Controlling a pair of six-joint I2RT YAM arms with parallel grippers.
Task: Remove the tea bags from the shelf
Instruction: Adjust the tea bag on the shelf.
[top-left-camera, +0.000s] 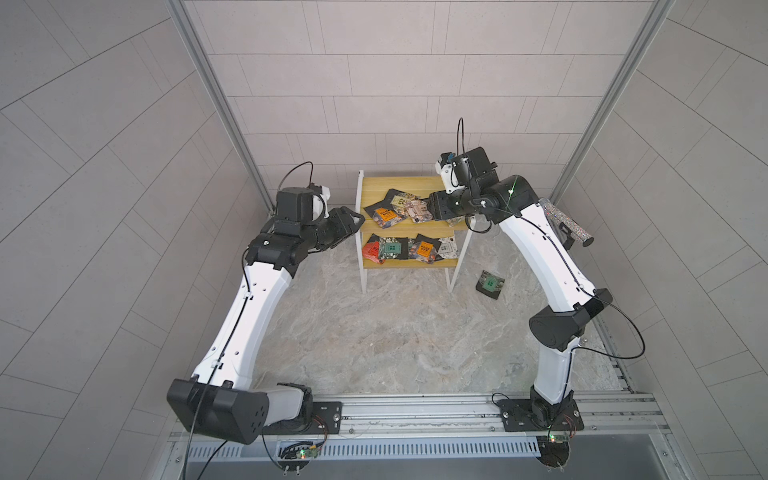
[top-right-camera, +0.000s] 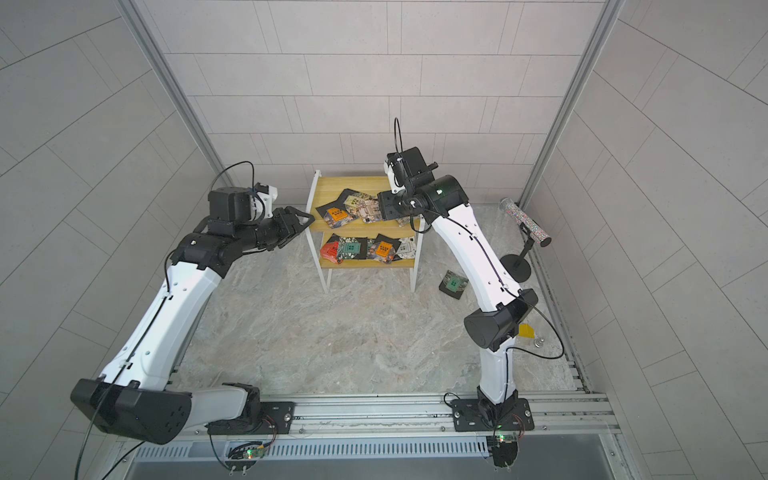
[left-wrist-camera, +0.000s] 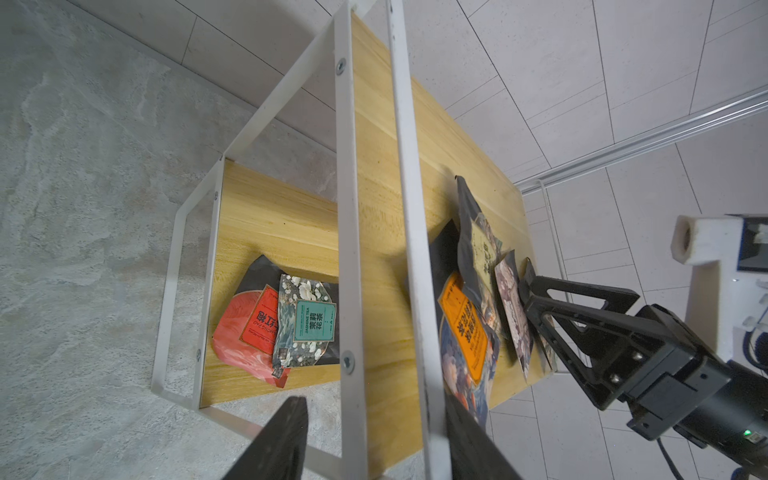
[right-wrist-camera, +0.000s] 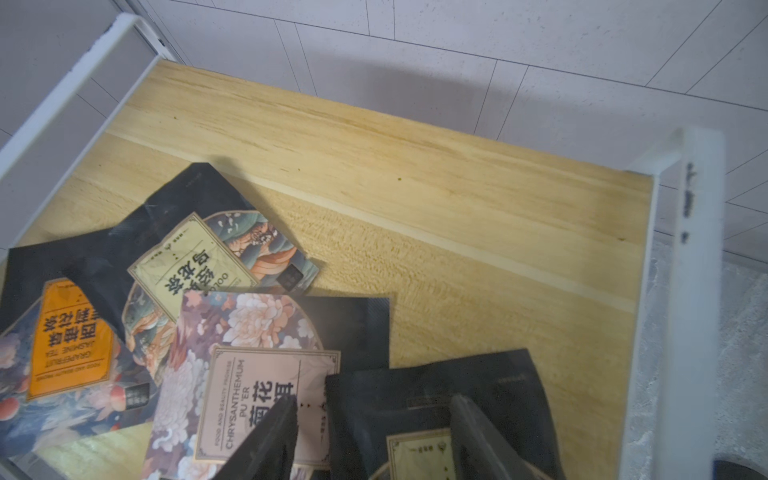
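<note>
Right wrist view shows my right claw over the top board of the shelf. Its two fingers are apart. A black bag lies flat under the tips, between the fingers. I am not squeezing it.

A pink bag with flowers lies just beside the black bag, under one finger. The black bag's edge sits on it. A little past the tips is a tan bag. Farther off to that side is an orange bag. These four bags overlap in one heap.

My left claw is at the side of the shelf, across the heap from my right claw. Its fingers are apart too, and nothing is held in them. The white bars of the frame show between them. I cannot tell if a finger touches the frame.

Lower than my left claw, on the bottom board, is a red bag. A green bag lies partly on top of it. In a top view, a low orange bag and a white bag lie on that board too, farther from my left claw.

One loose bag lies on the counter, off the shelf. It is nearer my bases than my right claw is, near that arm.
</note>
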